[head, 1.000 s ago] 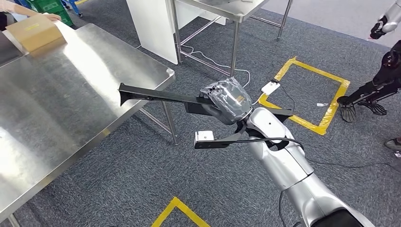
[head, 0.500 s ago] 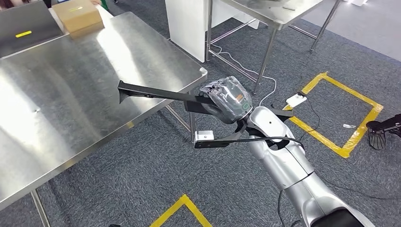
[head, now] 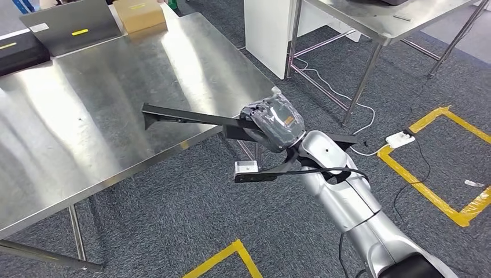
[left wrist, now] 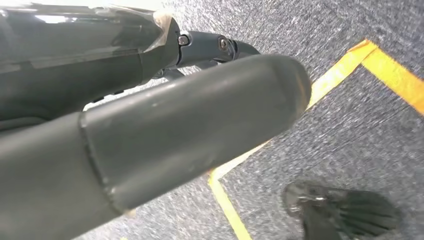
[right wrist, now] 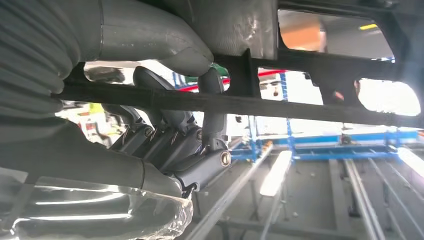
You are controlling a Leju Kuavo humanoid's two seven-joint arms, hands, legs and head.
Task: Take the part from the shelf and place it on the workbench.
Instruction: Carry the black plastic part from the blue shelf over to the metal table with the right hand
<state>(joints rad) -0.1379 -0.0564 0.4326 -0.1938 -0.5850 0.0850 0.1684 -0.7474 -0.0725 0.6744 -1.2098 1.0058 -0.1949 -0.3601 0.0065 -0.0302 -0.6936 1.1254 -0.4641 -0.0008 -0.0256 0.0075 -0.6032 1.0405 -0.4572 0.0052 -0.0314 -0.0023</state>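
Note:
My right hand [head: 275, 123], wrapped in clear film, grips a long black part [head: 191, 117] by one end. The part runs level out to the left, and its far end hangs above the steel workbench [head: 87, 116] near the right front corner. In the right wrist view the dark fingers [right wrist: 170, 135] curl around the part's black bars [right wrist: 280, 105], with the thumb on the other side. My left hand [left wrist: 165, 125] hangs over the carpet, its thick thumb stretched out and nothing in it.
A cardboard box [head: 139, 14], a grey panel [head: 69, 26] and a black case [head: 20, 52] sit at the bench's far edge. A second steel table [head: 382, 29] and a white panel [head: 266, 29] stand behind. Yellow floor tape [head: 440, 174], a white power strip [head: 399, 139] and cables lie at right.
The whole picture has shifted right as the camera turned toward the workbench. The right hand keeps the same grip, and the part's far end now hangs over the bench top.

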